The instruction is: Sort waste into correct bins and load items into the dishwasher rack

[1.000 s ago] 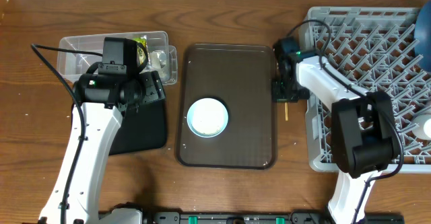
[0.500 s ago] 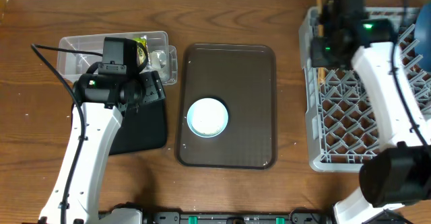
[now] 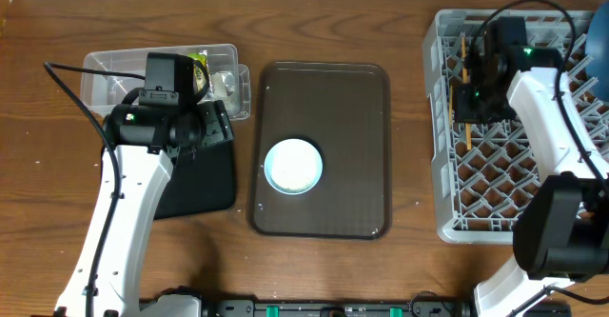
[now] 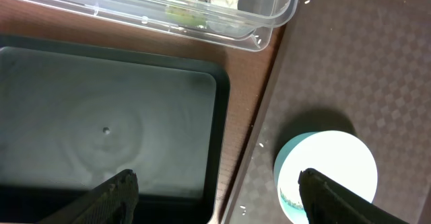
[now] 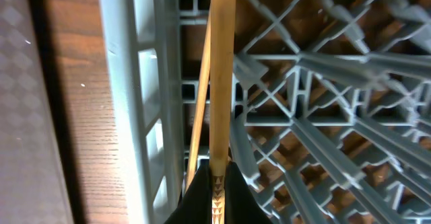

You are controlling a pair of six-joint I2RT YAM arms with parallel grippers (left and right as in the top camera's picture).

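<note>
My right gripper [image 3: 473,100] [image 5: 217,183] is shut on a thin wooden chopstick [image 5: 219,83], held lengthwise over the left side of the grey dishwasher rack [image 3: 447,203] [image 5: 135,83]. A second chopstick [image 5: 199,116] lies beside it, close to the rack wall. My left gripper [image 4: 215,197] is open and empty, hovering over the gap between the black tray [image 3: 205,182] [image 4: 101,130] and the brown serving tray [image 3: 352,98]. The white-and-light-blue bowl [image 3: 293,166] [image 4: 330,170] sits on the serving tray. The clear tub [image 3: 114,74] [image 4: 202,22] holds a yellow-green wrapper [image 3: 198,67] and white paper [image 3: 225,82].
The blue bowl's edge [image 3: 601,60] shows at the rack's far right. A few rice grains [image 4: 242,209] lie at the serving tray's left rim. Bare wooden table lies in front of and behind the trays.
My right arm lifted the chopstick from the table between the serving tray and the rack, swung over the rack's back left corner, then came down along the rack's left side. The left arm has not moved.
</note>
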